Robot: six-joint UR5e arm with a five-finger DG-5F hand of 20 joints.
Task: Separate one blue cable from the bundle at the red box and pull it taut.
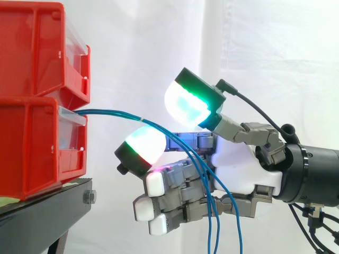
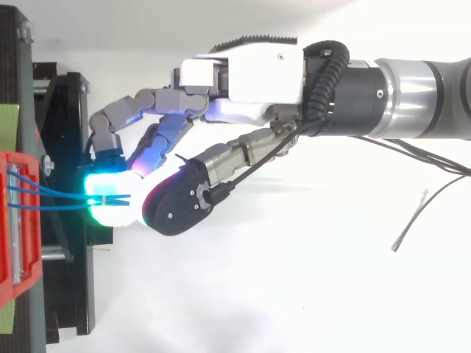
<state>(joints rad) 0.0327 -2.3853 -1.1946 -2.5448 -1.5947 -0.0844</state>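
Observation:
A bundle of thin blue cables (image 1: 114,113) comes out of the front of the lower red bin (image 1: 32,153) and runs right to my hand (image 1: 238,169). The strands lie across a cyan-and-red glowing fingertip (image 1: 143,144), then drape down past the curled lower fingers and hang below the palm. The green-glowing thumb pad (image 1: 185,103) stands raised above the strands, with a gap to them. In the top view the cables (image 2: 62,200) cross from the bin (image 2: 11,220) onto the glowing pad. One strand carries a small yellow mark (image 1: 142,120).
A second red bin (image 1: 37,53) sits on top of the lower one; both rest on the black stand (image 1: 47,211). A loose thin grey wire (image 2: 412,217) lies on the white surface to the right. A white curtain hangs behind.

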